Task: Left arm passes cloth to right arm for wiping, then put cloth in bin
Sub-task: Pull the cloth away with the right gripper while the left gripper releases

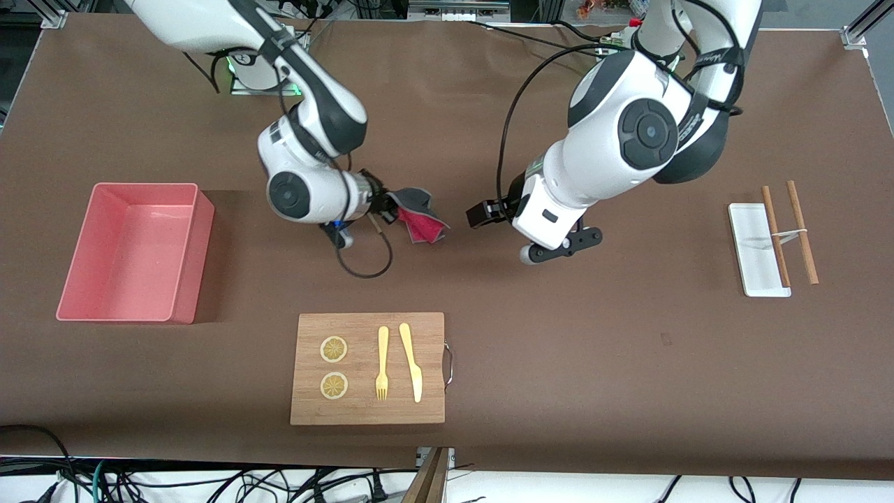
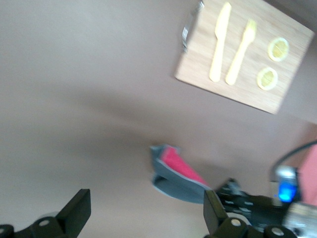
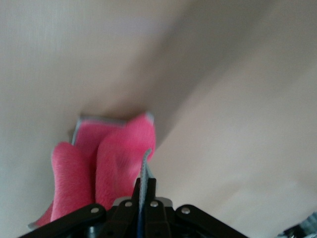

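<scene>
My right gripper (image 1: pixel 386 205) is shut on an edge of the cloth (image 1: pixel 421 219), which hangs crumpled over the middle of the table, grey outside and red-pink inside. In the right wrist view the fingers (image 3: pixel 144 191) pinch the grey edge and the pink folds (image 3: pixel 114 158) hang below. My left gripper (image 1: pixel 482 213) is open and empty, well higher than the cloth and apart from it. In the left wrist view its fingers (image 2: pixel 146 215) stand wide apart, with the cloth (image 2: pixel 178 173) some way ahead of them. The pink bin (image 1: pixel 133 251) stands at the right arm's end of the table.
A wooden board (image 1: pixel 367 409) with a fork (image 1: pixel 382 363), a knife (image 1: pixel 412 360) and two lemon slices (image 1: pixel 334 349) lies nearer the front camera than the cloth. A white tray (image 1: pixel 754 244) and chopsticks (image 1: pixel 800 230) lie at the left arm's end.
</scene>
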`<state>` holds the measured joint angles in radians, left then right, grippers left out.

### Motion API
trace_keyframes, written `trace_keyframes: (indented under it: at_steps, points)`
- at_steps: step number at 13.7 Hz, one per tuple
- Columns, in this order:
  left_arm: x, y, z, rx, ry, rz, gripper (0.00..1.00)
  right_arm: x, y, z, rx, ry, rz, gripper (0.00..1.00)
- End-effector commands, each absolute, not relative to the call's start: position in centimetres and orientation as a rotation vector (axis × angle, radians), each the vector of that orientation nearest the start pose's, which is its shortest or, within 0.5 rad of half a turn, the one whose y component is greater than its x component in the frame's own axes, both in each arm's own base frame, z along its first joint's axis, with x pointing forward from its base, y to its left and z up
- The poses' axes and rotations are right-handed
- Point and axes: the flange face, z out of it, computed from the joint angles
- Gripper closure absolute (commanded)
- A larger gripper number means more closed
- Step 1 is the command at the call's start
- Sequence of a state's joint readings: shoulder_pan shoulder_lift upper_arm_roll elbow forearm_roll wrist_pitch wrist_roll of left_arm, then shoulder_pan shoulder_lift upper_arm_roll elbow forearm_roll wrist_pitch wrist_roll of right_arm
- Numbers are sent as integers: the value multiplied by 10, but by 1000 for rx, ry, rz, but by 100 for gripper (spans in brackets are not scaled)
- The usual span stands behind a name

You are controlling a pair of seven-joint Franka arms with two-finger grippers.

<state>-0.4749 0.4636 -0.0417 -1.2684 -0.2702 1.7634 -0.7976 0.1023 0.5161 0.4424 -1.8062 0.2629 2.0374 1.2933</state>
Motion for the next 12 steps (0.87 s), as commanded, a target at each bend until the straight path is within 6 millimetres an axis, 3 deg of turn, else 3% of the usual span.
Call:
trace_keyframes:
  at_steps: [1, 3, 7, 10, 11, 12]
  points:
    - [592, -345, 510, -3238, -378, 171, 0, 550, 277, 252, -2732, 1226, 736, 100]
    - [587, -324, 525, -3202, -241, 183, 0, 565, 233, 240, -2780, 1132, 702, 100]
    - [584, -244, 569, -3141, -56, 223, 0, 582, 157, 235, -2864, 987, 715, 100]
    - [578, -201, 594, -3112, -39, 243, 0, 593, 100, 232, -2902, 853, 681, 100]
    - [576, -186, 604, -3100, 41, 205, 0, 594, 84, 234, -2932, 792, 684, 100]
    - [576, -165, 599, -3105, 142, 221, 0, 596, 70, 236, -2975, 721, 677, 100]
